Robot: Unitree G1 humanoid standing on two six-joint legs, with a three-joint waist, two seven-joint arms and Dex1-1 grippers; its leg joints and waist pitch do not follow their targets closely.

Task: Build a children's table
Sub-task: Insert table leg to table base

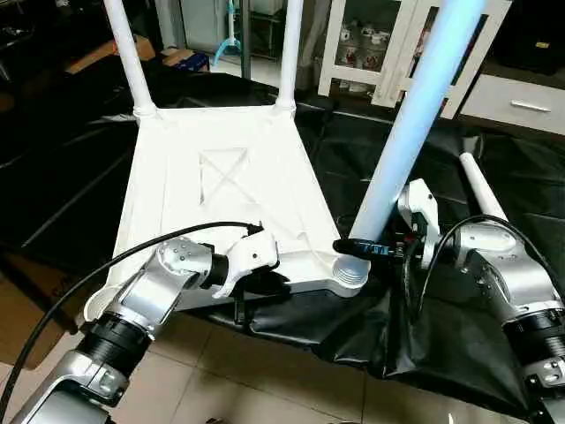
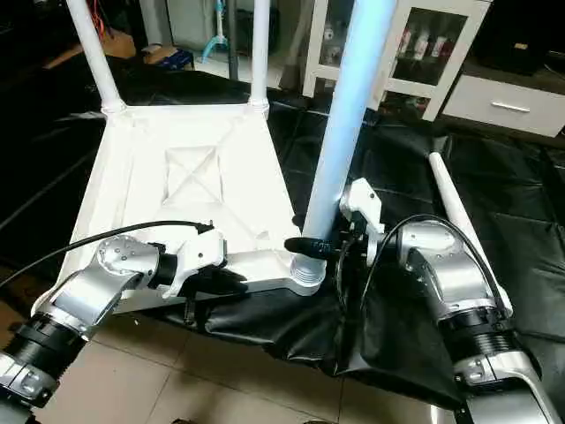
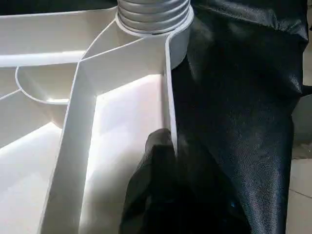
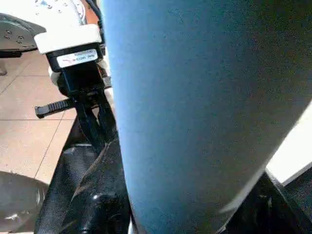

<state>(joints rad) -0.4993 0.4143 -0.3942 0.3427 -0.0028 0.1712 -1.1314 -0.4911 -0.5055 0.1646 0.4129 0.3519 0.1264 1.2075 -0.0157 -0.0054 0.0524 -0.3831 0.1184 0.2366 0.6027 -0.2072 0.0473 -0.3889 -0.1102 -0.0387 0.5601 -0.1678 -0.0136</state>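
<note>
The children's table top [image 1: 221,177] lies upside down on a black cloth, its ribbed underside facing up. Two white legs [image 1: 128,53] [image 1: 290,53] stand in the far corners. A third leg [image 1: 406,132] stands tilted in the near right corner socket [image 1: 351,272]. My right gripper [image 1: 366,249] is shut around that leg just above the socket, and the leg [image 4: 204,112] looms close in the right wrist view. My left gripper [image 1: 267,283] is shut on the top's near rim, a black finger [image 3: 156,161] pressed against the rim wall [image 3: 170,97]. The threaded socket [image 3: 153,14] sits just beyond it.
A loose white leg [image 1: 481,185] lies on the black cloth [image 1: 353,150] to the right, behind my right forearm. A white glass-door cabinet [image 1: 388,44] and a drawer unit [image 1: 521,102] stand at the back. Tiled floor [image 1: 265,380] lies below the near edge.
</note>
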